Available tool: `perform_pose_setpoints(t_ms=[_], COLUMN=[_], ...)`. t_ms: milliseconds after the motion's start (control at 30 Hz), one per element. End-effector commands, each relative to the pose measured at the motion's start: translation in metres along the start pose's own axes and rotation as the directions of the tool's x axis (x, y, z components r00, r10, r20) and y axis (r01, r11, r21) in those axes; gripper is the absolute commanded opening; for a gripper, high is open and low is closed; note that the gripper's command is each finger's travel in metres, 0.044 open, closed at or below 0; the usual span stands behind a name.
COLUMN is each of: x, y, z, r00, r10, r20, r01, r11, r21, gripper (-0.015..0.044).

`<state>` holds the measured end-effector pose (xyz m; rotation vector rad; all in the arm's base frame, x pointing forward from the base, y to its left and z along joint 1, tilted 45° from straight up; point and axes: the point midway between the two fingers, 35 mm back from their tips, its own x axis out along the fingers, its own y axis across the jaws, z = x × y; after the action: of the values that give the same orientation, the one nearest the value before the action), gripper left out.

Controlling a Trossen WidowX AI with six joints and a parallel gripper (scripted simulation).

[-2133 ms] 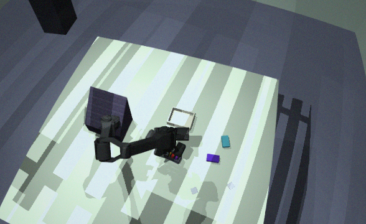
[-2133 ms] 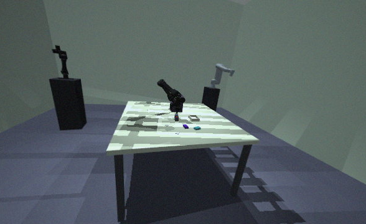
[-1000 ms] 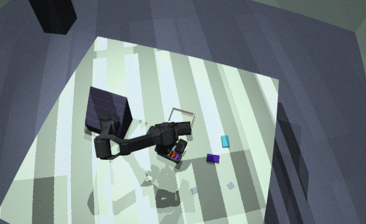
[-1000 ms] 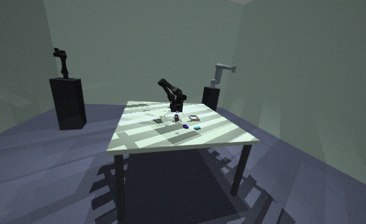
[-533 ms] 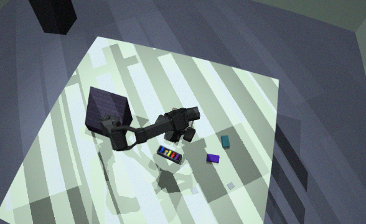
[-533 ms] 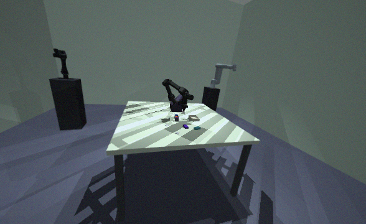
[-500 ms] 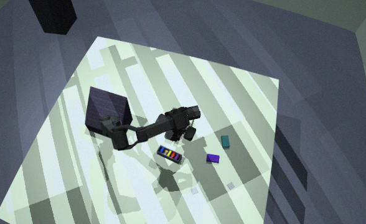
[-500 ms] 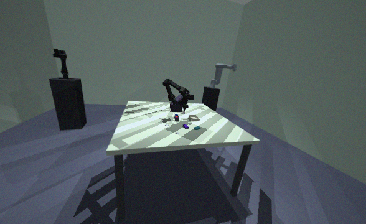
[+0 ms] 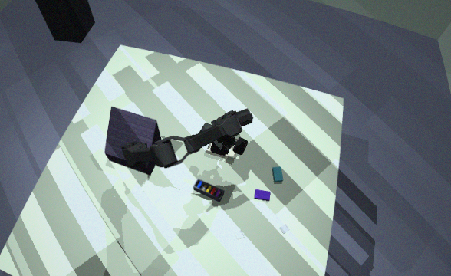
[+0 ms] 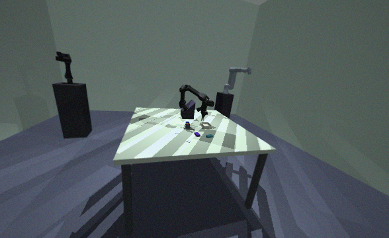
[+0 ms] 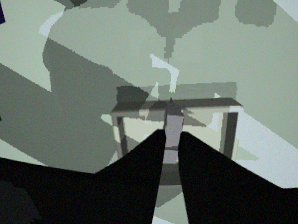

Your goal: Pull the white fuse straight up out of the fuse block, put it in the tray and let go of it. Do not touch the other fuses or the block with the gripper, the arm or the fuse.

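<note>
My gripper (image 10: pixel 203 117) (image 11: pixel 170 137) is shut on the white fuse (image 11: pixel 174 125), which looks grey in shadow and points down from the fingertips. It hangs above the tray (image 10: pixel 208 127) (image 11: pixel 229 132), a shallow pale rectangular frame with raised walls; in the wrist view the fuse lies over its inside. The exact height is hard to tell. In the top view the arm covers most of the tray. The dark fuse block (image 9: pixel 207 192) (image 10: pixel 187 126) stands apart from the gripper and holds blue, yellow, red and purple fuses, with a gap between blue and yellow.
A teal block (image 9: pixel 278 174) (image 10: pixel 209 135) and a purple block (image 9: pixel 262 195) (image 10: pixel 197 134) lie on the table beyond the fuse block. A small pale square (image 9: pixel 284 228) lies further out. A large dark purple box (image 9: pixel 133 128) (image 10: pixel 188 112) stands by the arm's base.
</note>
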<state>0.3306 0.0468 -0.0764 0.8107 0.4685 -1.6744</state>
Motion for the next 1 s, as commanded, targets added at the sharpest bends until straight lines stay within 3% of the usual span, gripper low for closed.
perform_pose_setpoints(t_ms=[0, 200, 967], x=[0.001, 0.005, 0.032], y=[-0.008, -0.019, -0.019], z=[-0.027, -0.055, -0.056], r00=[1.000, 1.000, 1.000], r10=[0.000, 0.000, 0.001], r20=[-0.003, 0.003, 0.004], r01=[0.000, 0.000, -0.001], r11=[1.000, 1.000, 1.000], r21=[0.007, 0.009, 0.009], gripper=[0.0000, 0.0000, 0.0000])
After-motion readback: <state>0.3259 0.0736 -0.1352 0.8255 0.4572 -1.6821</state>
